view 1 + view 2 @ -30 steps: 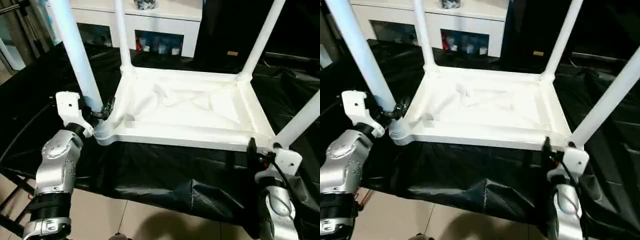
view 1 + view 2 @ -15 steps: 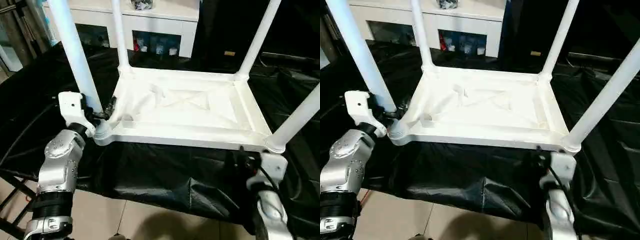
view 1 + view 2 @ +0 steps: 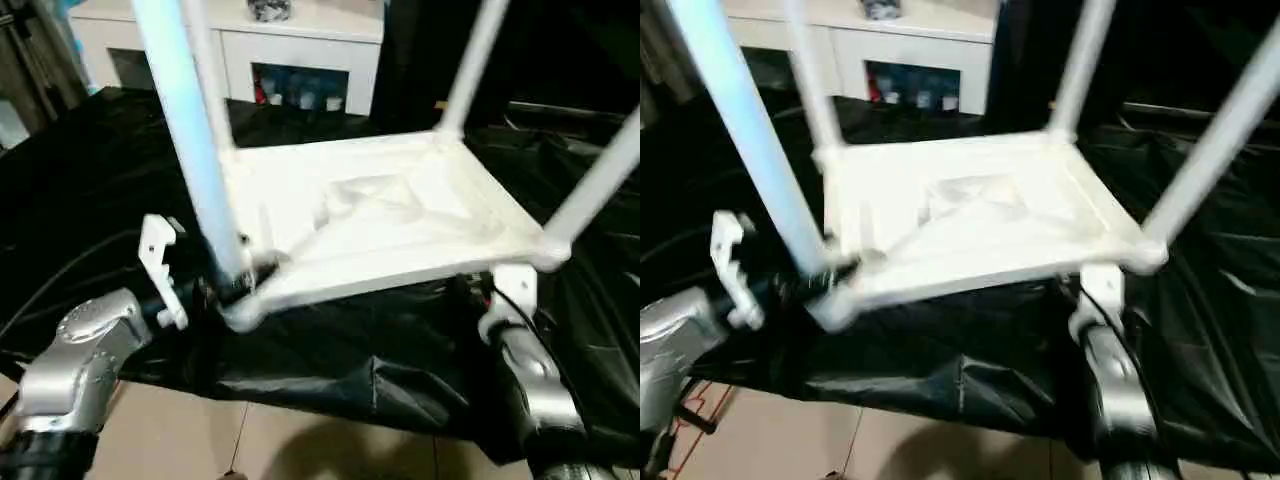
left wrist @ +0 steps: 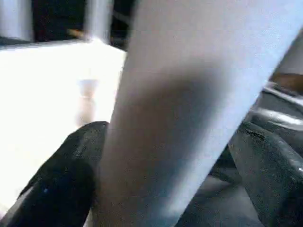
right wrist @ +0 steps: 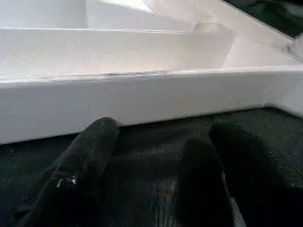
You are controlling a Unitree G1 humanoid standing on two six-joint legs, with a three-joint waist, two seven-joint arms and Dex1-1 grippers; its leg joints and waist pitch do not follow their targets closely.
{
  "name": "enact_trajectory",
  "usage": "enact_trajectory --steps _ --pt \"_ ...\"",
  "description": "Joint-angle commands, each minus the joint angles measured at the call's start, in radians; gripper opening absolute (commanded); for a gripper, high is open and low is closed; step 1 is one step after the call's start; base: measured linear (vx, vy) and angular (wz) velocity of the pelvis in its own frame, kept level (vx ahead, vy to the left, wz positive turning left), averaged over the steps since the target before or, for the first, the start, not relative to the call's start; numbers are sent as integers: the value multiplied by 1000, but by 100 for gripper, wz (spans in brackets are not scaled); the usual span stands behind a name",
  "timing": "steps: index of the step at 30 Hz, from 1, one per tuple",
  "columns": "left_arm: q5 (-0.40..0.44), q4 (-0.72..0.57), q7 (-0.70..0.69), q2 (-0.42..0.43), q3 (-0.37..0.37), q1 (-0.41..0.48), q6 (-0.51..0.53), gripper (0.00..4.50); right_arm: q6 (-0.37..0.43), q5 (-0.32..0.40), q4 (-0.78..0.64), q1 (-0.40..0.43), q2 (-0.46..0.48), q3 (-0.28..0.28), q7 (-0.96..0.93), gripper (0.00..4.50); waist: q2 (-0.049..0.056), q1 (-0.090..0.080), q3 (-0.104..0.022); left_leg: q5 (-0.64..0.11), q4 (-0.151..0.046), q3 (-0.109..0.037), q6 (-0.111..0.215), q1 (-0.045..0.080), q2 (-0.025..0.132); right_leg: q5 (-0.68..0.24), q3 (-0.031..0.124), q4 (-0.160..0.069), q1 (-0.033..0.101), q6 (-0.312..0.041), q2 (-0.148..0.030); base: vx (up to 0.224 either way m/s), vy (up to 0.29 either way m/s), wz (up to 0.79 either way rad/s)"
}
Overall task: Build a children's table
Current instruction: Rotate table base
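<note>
Left claw grips table leg; tabletop tilted.

The children's table lies upside down, white plastic, its ribbed underside facing up and all four long round legs standing in the rounded corner sockets. It is skewed on the black-covered tabletop, its near left corner closest to the front edge. The near left leg looks bluish and leans slightly.
</note>
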Motion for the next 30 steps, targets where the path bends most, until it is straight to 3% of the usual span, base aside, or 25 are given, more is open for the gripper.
enact_trajectory --steps 1,2,3,5,6,9,10,14,19,20,21,26,27,30 --pt "-58 -69 -47 7 -38 3 59 442 0 -10 28 -46 6 22 24 363 3 3 -55 -284 -71 3 -6 7 9 -253 37 -72 41 -171 -41 0 0 0" --pt "-73 -85 -56 9 -49 1 76 442 1 -11 47 -68 9 25 30 363 3 3 -57 -279 -68 5 -4 11 9 -237 38 -71 39 -176 -40 0 0 0" --pt "-92 -110 -71 8 -71 -6 100 442 6 -10 82 -110 19 31 43 363 -3 1 -58 -262 -69 4 -3 5 8 -222 38 -67 44 -181 -40 0 0 0" --pt "-93 -119 -81 -2 -102 -24 115 442 11 -17 128 -156 33 47 62 363 -2 -2 -58 -241 -67 5 -1 3 7 -203 38 -65 45 -185 -39 0 0 0" --pt "-83 -113 -82 -27 -133 -52 118 442 11 -36 179 -200 47 74 83 363 -8 -4 -58 -232 -66 6 2 2 7 -197 39 -66 46 -188 -40 0 0 0" --pt "-90 -100 -48 -82 -162 -102 151 442 8 -59 244 -251 71 107 109 363 -5 -6 -58 -228 -63 7 -2 2 7 -201 40 -63 48 -195 -42 0 0 0" --pt "-91 -100 -47 -84 -163 -104 152 442 8 -59 245 -252 71 108 110 363 -12 -7 -59 -225 -62 7 -3 1 7 -209 40 -61 49 -193 -42 0 0 0" --pt "-109 -76 -11 -161 -203 -177 192 442 -8 -79 311 -307 107 136 138 363 -12 -5 -60 -217 -59 8 -1 4 8 -199 42 -61 47 -201 -42 0 0 0" --pt "-51 -6 -9 -232 -271 -260 162 442 -31 -82 370 -344 121 138 142 363 -14 2 -62 -201 -57 10 7 7 9 -157 43 -59 47 -206 -41 0 0 0" --pt "-33 12 -2 -247 -280 -272 145 442 -34 -81 373 -344 121 139 145 363 -29 1 -63 -194 -56 12 14 6 9 -149 43 -60 49 -206 -41 0 0 0" --pt "-5 36 9 -267 -291 -288 121 442 -40 -79 380 -344 120 141 149 363 -21 8 -63 -181 -57 11 17 5 10 -140 44 -57 50 -207 -43 0 0 0" --pt "65 131 65 -347 -309 -344 29 442 -67 -62 393 -336 123 131 189 363 -15 8 -61 -208 -56 9 11 5 10 -157 43 -61 52 -206 -45 0 0 0" --pt "67 143 70 -363 -315 -353 20 442 -74 -57 392 -332 126 130 208 363 -20 5 -61 -217 -56 10 14 4 9 -163 43 -64 52 -206 -43 0 0 0" --pt "80 170 77 -408 -335 -371 -8 442 -90 -38 378 -315 143 134 279 363 -14 3 -62 -216 -55 9 23 3 10 -143 43 -64 53 -220 -44 0 0 0"
